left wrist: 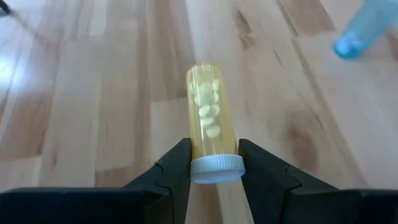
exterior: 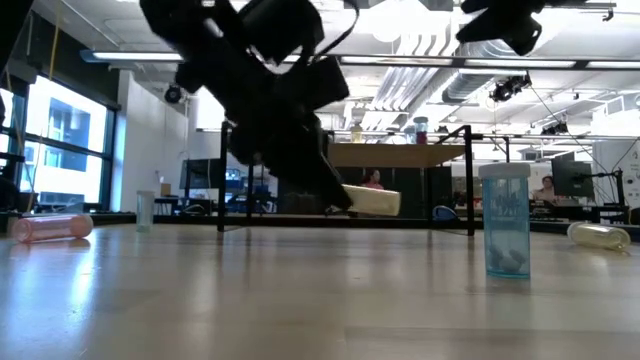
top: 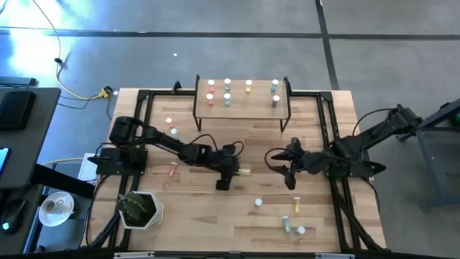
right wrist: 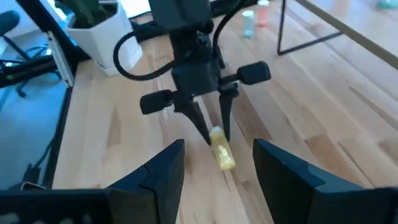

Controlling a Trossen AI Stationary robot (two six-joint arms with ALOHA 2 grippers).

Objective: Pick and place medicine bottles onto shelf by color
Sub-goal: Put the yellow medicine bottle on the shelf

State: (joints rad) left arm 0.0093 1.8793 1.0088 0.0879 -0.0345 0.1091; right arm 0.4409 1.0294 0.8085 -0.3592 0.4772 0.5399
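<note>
Evidently the left pincer [left wrist: 214, 167] clamped the yellow bottle [left wrist: 210, 124] by its cap, ready for handing over; the right pincer [right wrist: 214, 163] waited open nearby.

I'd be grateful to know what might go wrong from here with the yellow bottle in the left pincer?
The left pincer grips the yellow pill bottle only at its white cap end, so the long body may swing or slip out. The small raised wooden shelf already carries bottles, which a tilted bottle could topple.
</note>
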